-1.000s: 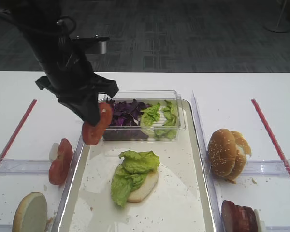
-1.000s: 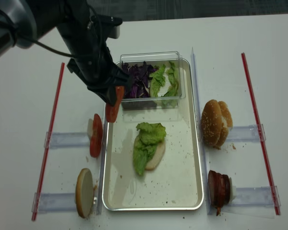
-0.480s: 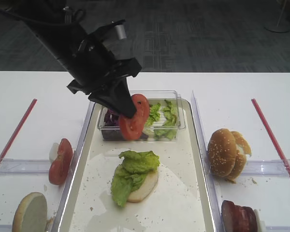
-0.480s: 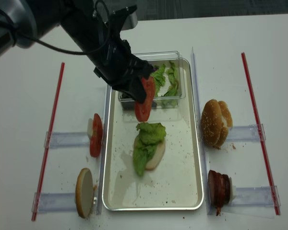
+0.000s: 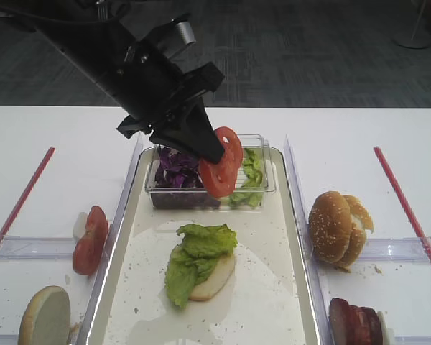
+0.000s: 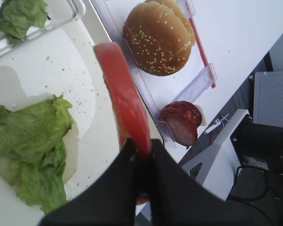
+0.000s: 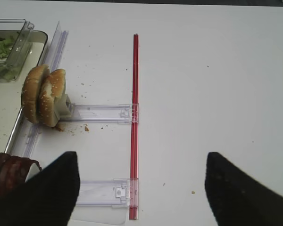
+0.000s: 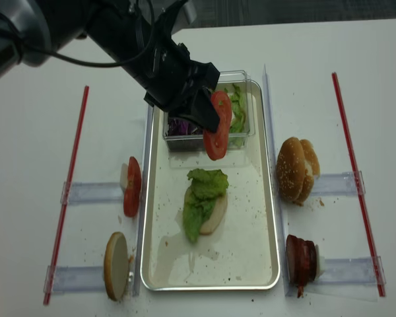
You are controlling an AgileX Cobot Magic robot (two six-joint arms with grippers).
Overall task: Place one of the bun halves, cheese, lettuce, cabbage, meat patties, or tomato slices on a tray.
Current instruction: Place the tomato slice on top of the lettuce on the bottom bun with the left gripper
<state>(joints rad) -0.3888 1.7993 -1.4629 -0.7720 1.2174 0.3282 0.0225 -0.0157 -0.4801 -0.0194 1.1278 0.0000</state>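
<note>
My left gripper [image 5: 214,152] [image 8: 208,120] [image 6: 140,149] is shut on a red tomato slice [image 5: 223,165] [image 8: 217,130] [image 6: 121,92]. It holds the slice on edge in the air over the far part of the silvery tray [image 5: 269,237] [image 8: 251,228], just in front of the clear box. Below it on the tray lies a bun half [image 5: 219,277] [image 8: 218,214] covered by lettuce [image 5: 200,248] [image 8: 201,193] [image 6: 30,136]. My right gripper [image 7: 141,188] is open and holds nothing, over the white table right of the tray. No cheese is in view.
The clear box [image 5: 262,162] at the tray's far end holds purple cabbage [image 5: 174,167] and lettuce. More tomato slices [image 5: 90,238] and a bun half [image 5: 44,316] stand in holders on the left. On the right are sesame buns [image 5: 336,226] [image 7: 43,95] and meat patties [image 5: 355,323] [image 6: 181,121]. Red strips [image 5: 404,208] edge both sides.
The left gripper carried the tomato slice to the right, from above the tray's left rim to over the tray in front of the clear box.
</note>
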